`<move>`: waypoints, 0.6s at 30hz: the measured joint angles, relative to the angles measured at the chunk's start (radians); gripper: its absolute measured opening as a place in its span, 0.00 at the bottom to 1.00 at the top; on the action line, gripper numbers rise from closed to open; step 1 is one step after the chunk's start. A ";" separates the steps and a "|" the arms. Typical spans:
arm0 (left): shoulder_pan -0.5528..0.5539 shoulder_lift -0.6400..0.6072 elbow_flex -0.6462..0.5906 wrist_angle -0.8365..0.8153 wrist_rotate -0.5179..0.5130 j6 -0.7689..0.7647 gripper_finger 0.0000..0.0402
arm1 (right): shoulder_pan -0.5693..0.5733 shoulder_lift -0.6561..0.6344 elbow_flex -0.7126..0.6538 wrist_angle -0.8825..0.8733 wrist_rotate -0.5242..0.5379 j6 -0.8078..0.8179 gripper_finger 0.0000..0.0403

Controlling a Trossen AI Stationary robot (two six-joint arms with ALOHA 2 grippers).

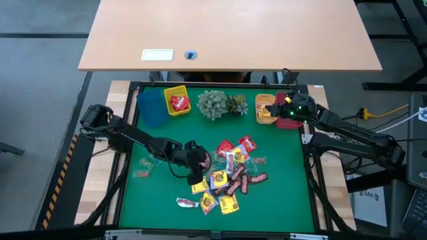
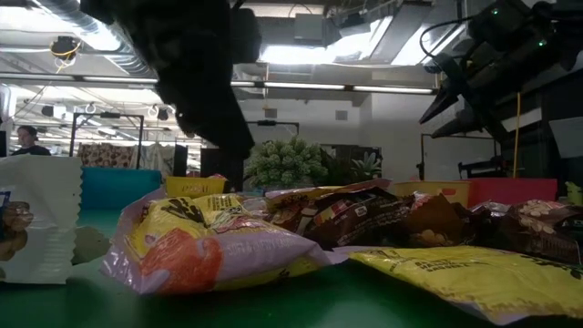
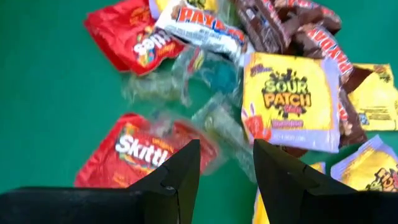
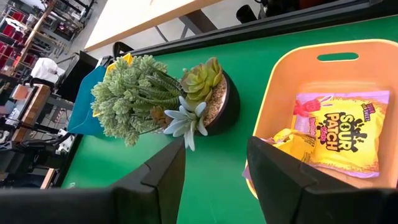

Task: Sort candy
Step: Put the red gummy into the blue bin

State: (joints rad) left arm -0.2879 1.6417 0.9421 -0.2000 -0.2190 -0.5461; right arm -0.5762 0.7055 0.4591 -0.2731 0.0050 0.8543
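Note:
The candy (image 1: 230, 177) lies in a loose pile at the middle of the green mat: red Skittles packets (image 3: 134, 152), yellow Sour Patch packets (image 3: 289, 99), brown bars (image 3: 311, 37) and clear wrappers (image 3: 217, 121). My left gripper (image 3: 227, 168) hovers open over the pile's left side (image 1: 197, 167), slanting down, with a red packet and clear wrappers below its fingertips. My right gripper (image 4: 214, 162) stands open above the near rim of the orange bin (image 4: 280, 99) at the back right (image 1: 280, 110). Yellow Sour Patch packets (image 4: 339, 127) lie in that bin.
Along the mat's far edge stand a blue bin (image 1: 152, 107), a yellow bin (image 1: 177, 100) holding red packets, a potted plant cluster (image 1: 220, 103), the orange bin (image 1: 265, 110) and a red bin (image 1: 291, 122). A few stray sweets (image 1: 142, 168) lie left of the pile.

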 joint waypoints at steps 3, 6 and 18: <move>-0.010 0.006 0.000 -0.001 0.000 -0.002 0.34 | 0.000 0.000 0.000 0.000 -0.005 0.000 0.43; -0.014 0.025 0.000 0.003 -0.003 -0.003 0.34 | 0.000 0.000 0.000 0.000 -0.006 0.000 0.43; -0.007 0.153 0.000 0.039 -0.009 -0.028 0.34 | 0.000 0.000 0.000 -0.001 -0.005 0.000 0.43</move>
State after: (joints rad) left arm -0.2945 1.7951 0.9421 -0.1609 -0.2277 -0.5739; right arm -0.5762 0.7055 0.4591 -0.2741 -0.0005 0.8544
